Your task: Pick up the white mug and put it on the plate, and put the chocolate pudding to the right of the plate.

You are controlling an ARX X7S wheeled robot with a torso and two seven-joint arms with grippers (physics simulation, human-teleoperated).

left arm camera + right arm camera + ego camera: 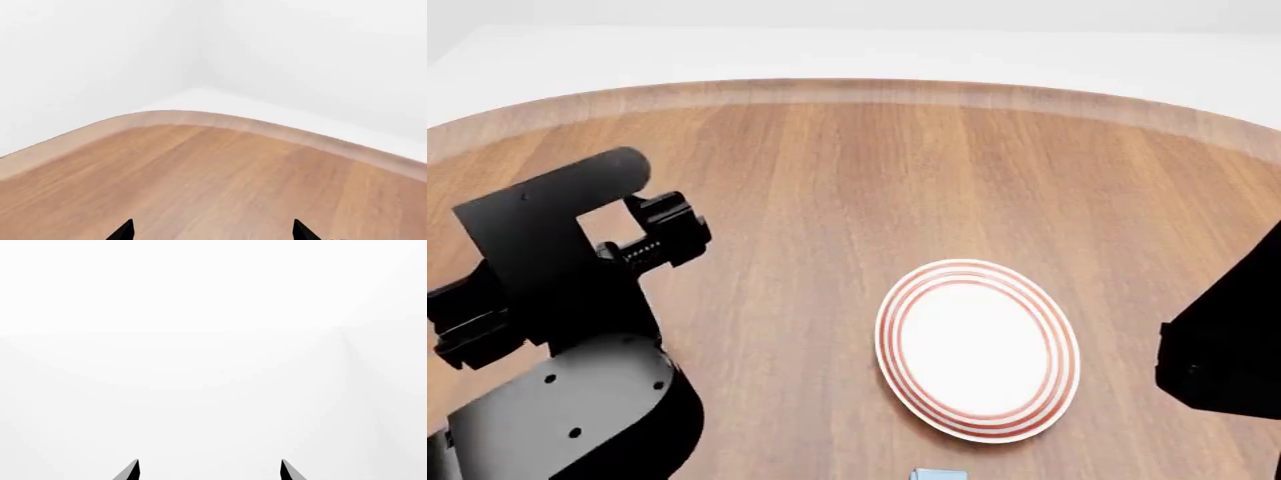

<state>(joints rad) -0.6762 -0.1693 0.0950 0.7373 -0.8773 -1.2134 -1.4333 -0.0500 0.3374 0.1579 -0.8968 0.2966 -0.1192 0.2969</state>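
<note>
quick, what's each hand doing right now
Left hand: open, holding nothing.
Right hand: open, holding nothing.

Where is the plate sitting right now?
In the head view the plate lies flat on the wooden table, right of centre and near the front edge, between the two arms, with a light blue object just in front of it.

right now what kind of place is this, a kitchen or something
Probably a bare simulated tabletop scene, not a furnished kitchen: a rounded wooden table, blank white walls, and only a red-ringed plate in clear view.
</note>
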